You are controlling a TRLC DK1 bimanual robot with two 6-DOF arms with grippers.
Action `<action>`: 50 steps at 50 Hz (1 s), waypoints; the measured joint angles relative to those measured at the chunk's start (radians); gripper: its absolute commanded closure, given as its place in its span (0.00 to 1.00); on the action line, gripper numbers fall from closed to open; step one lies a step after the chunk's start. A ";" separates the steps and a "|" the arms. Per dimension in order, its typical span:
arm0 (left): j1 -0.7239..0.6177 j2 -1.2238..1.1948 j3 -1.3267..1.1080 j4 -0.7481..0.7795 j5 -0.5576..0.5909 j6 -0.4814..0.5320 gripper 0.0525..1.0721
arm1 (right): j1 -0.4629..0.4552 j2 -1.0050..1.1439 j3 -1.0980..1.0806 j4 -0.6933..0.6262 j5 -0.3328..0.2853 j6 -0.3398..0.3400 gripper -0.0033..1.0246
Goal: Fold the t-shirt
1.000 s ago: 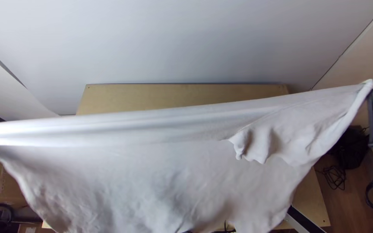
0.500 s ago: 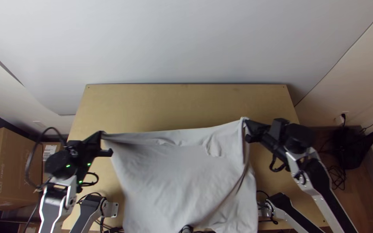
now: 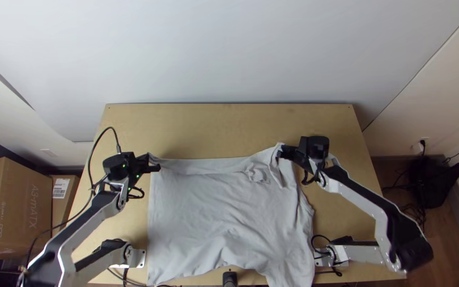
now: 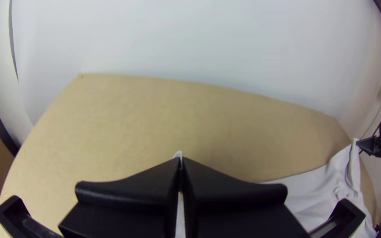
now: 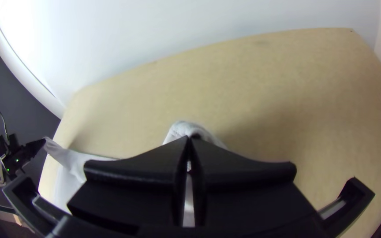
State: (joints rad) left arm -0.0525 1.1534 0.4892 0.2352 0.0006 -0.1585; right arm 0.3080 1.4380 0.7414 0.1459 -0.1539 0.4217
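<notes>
The white t-shirt lies spread over the near half of the table, its far edge lifted between the two grippers, with small bunches near the right corner. At its far left corner, my left gripper is shut on the cloth; in the left wrist view the same gripper has a bit of white fabric between its tips. My right gripper pinches the far right corner, where a loose fold hangs down. In the right wrist view cloth pokes out past the closed right gripper.
The wooden table has bare wood beyond the shirt, up to the white wall. Cardboard boxes stand left of the table. A black device is at the near edge. Cables lie by both arm bases.
Both grippers have come down from high near the camera to close above the table, nearer each other, with the shirt's corners held. The shirt, earlier hanging stretched, now lies mostly on the table.
</notes>
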 measured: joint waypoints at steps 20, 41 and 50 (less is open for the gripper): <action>0.065 0.452 0.347 0.045 0.023 -0.002 0.98 | -0.048 0.374 0.391 0.019 -0.012 -0.011 0.97; 0.066 0.790 0.761 0.041 0.022 -0.003 0.98 | -0.089 0.644 0.732 0.006 -0.002 -0.014 0.97; 0.066 0.866 0.880 0.026 0.009 -0.006 0.68 | -0.104 0.698 0.861 -0.104 0.002 -0.014 0.13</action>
State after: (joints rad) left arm 0.0135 2.0190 1.3697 0.2607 0.0097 -0.1650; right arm 0.2039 2.1357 1.6020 0.0418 -0.1520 0.4076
